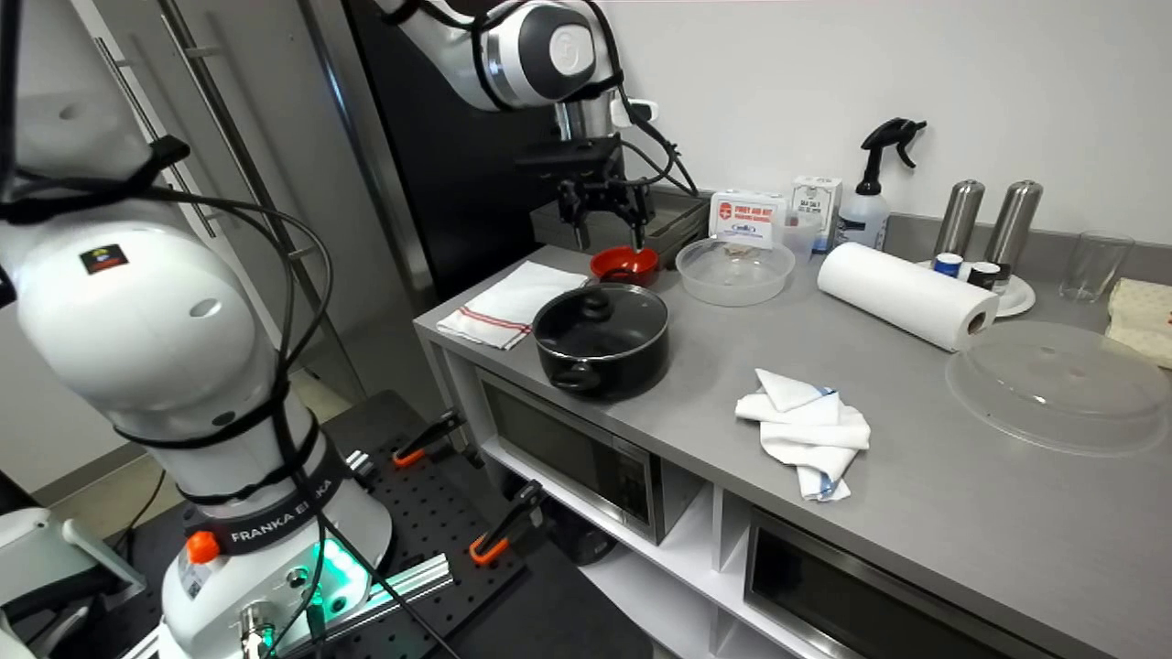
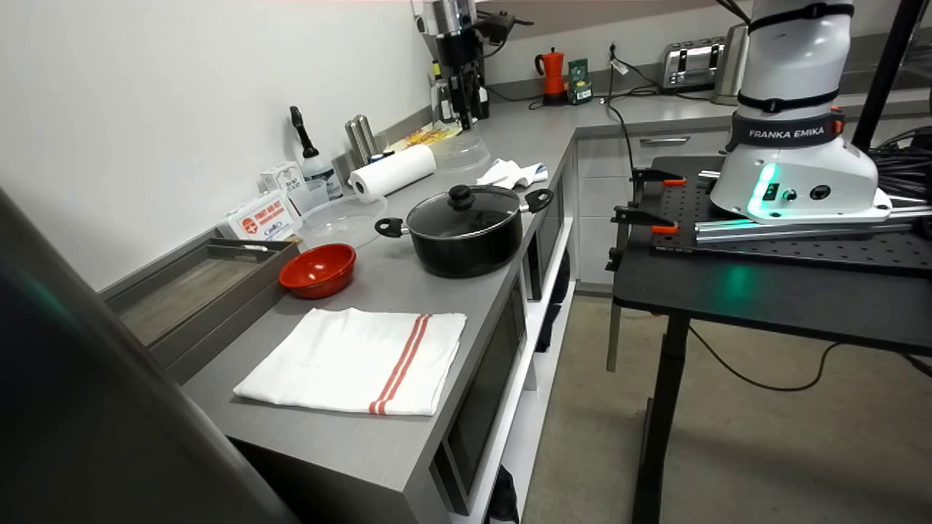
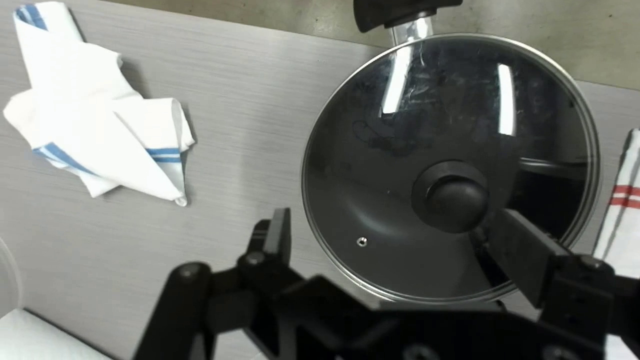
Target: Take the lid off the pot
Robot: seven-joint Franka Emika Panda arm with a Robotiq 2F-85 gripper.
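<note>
Dark-knobbed round clear glass lid (image 2: 464,218) sits on squat round black pot (image 2: 466,253), on grey counter (image 2: 389,287). Pot's inside unclear under glare. Black two-fingered tool (image 3: 395,227) hangs spread, apart from lid. Round red bowl (image 1: 623,260) partly hidden behind pot in an exterior view; wrist view crops red-striped white cloth (image 3: 626,225).

The round, metal-rimmed, black-knobbed glass lid (image 3: 440,150) sits level on the squat, two-handled black pot (image 2: 467,252), which stands upright near the front edge of the bench (image 1: 714,339).

One pot (image 2: 470,255), one glass lid (image 3: 450,170) — two white cloths (image 1: 806,426), two clamps (image 1: 513,517)
</note>
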